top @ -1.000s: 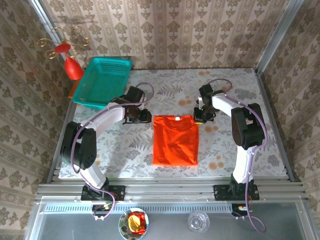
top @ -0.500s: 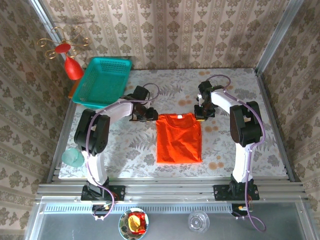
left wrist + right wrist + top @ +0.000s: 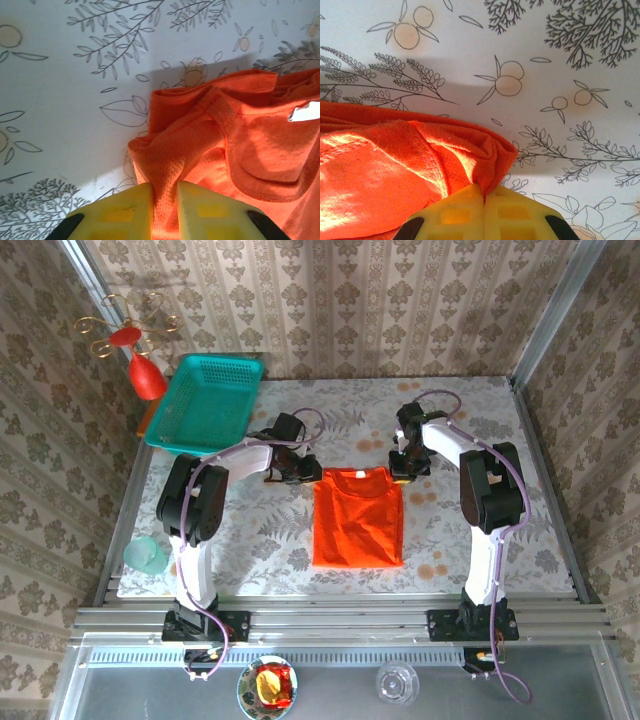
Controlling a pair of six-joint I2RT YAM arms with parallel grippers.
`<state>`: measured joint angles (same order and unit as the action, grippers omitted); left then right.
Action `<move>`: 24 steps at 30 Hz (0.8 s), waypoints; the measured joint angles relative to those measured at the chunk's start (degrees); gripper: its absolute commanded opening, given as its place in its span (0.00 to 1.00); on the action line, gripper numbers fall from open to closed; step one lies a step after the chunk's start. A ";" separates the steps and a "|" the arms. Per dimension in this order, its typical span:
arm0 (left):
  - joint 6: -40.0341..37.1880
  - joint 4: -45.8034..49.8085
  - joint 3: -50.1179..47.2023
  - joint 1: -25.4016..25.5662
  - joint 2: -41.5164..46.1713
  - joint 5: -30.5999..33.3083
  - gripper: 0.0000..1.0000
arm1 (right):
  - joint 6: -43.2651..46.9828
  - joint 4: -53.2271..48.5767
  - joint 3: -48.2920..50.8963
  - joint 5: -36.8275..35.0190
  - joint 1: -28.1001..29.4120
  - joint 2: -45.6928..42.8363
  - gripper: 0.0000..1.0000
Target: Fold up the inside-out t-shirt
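The inside-out t-shirt lies flat as an orange-red rectangle in the middle of the table, collar toward the far side. My left gripper is at its far left corner. In the left wrist view the yellow pads pinch a ridge of the orange mesh fabric between them, and a white label shows by the collar. My right gripper sits at the far right corner. In the right wrist view its gripper is shut tight on a bunched fold of the fabric.
A teal basket stands at the far left, with a red ornament with gold curls beside it. A pale teal cup sits at the table's left edge. A small bowl and a glass rest below the front rail.
My left gripper has moved right to the shirt's far left corner and closed on the fabric. The shirt has shifted slightly right. The right gripper has kept its hold.
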<state>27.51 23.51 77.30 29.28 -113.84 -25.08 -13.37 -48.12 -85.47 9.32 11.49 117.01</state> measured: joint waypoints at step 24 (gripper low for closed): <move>8.79 -15.02 -2.93 -0.13 -1.90 -10.01 0.10 | 0.15 -0.57 0.00 -0.15 0.00 0.00 0.01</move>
<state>36.29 8.49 74.37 29.15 -115.74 -35.09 -13.21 -48.69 -85.47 9.17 11.49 117.01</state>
